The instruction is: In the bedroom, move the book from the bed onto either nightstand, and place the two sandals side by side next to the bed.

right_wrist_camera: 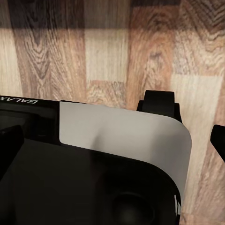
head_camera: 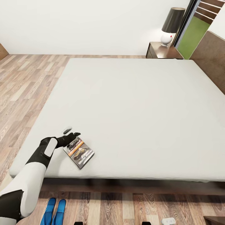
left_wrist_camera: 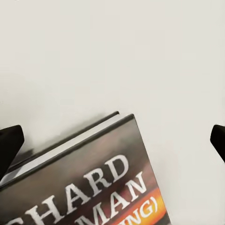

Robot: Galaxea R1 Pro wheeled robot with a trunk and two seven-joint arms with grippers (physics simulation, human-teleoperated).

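Sandals [head_camera: 54, 211] on floor, L jaws wide apart over book [left_wrist_camera: 89, 183] "…HARD …MAN", R jaws unclear.

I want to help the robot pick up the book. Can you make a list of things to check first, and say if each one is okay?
1. Book lying flat on the bed: ok.
2. Left gripper close to the book: ok, it sits at the book's far corner.
3. Fingers spread wide enough for the book: ok, one shows at each side in the left wrist view.
4. Book gripped: not ok, nothing is closed on it.
5. Nightstand has free space: cannot tell, a lamp stands on it.
6. Sandals side by side by the bed: ok.
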